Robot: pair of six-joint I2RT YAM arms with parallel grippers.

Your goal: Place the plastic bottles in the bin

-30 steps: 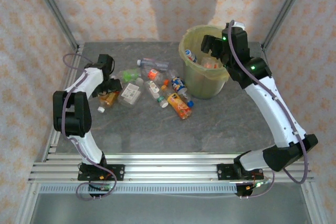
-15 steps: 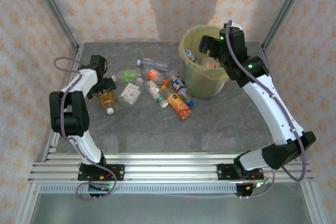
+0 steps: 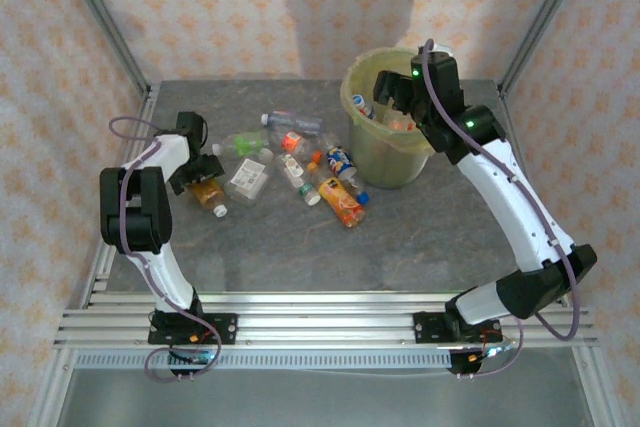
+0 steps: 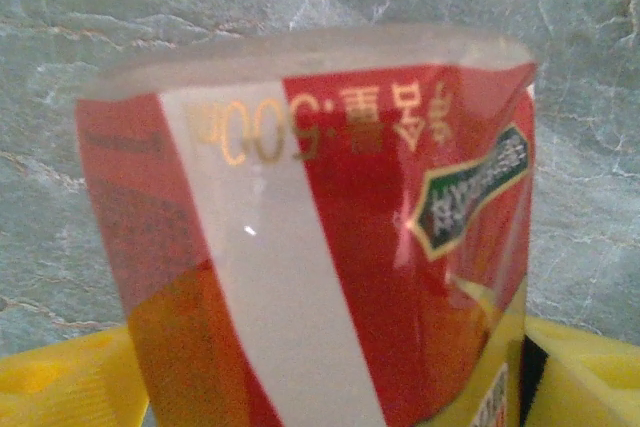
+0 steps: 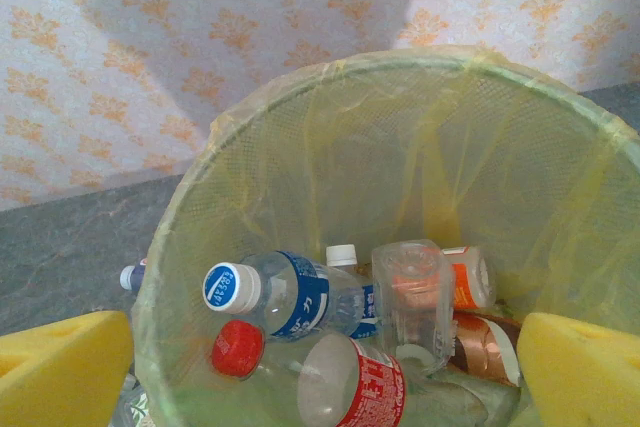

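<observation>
— Two arms out. What's the left one on?
— My left gripper (image 3: 197,177) is low at the left side of the table (image 3: 300,257), over a red-labelled bottle (image 4: 330,247) lying on the grey surface. From the wrist, that label sits right between my yellow pads (image 4: 60,387), one on each side. Pressing it or only straddling it? I can't tell.
— And the right?
— My right gripper (image 3: 390,90) hangs over the bin (image 3: 385,162) at the far right of the table, jaws spread wide, nothing between them. Looking down into the yellow-green liner I see a blue-labelled bottle (image 5: 295,297) with a blue-and-white cap. There's a red cap (image 5: 238,347) just beside it, a clear bottle with a red label (image 5: 365,387) nearest me, and a crushed clear one (image 5: 415,297) lying on top.
— Anything loose on the table?
— Several plastic bottles (image 3: 290,139) scattered between my two arms. There's a flat clear one (image 3: 248,177) just beside the left gripper. An orange one (image 3: 343,203) and a blue-labelled one (image 3: 340,159) lie near the foot of the bin.
</observation>
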